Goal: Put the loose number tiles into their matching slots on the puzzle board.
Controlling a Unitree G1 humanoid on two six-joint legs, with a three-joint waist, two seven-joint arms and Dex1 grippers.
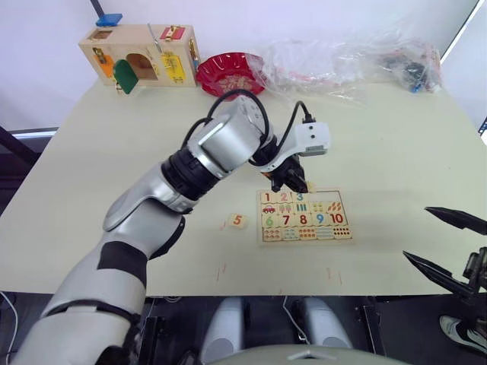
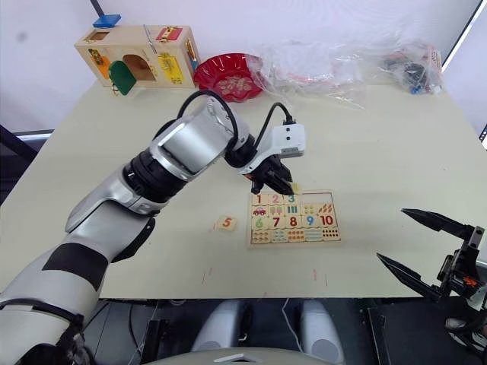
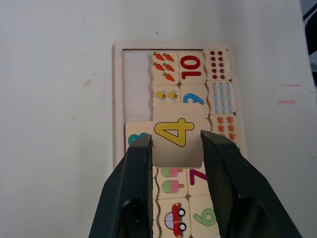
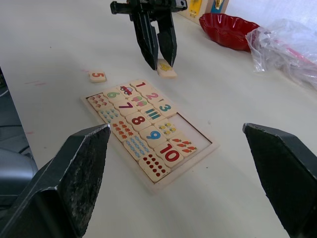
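— Left gripper [image 3: 176,148], what has it got?
— Its two black fingers are clamped on the 4 tile [image 3: 176,135], pale wood with a yellow digit, held above the puzzle board [image 1: 306,217] by the two empty slots [image 3: 136,74].
— And the 5 tile [image 1: 238,221]?
— Flat on the table [image 1: 396,152], well apart from that gripper, off the board's edge.
— Right gripper [image 1: 449,247]?
— Spread wide, holding nothing. The held tile hides part of the board's row.

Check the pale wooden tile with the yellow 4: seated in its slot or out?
Out. The yellow 4 tile is clamped between the left gripper fingers above the pale wooden puzzle board.
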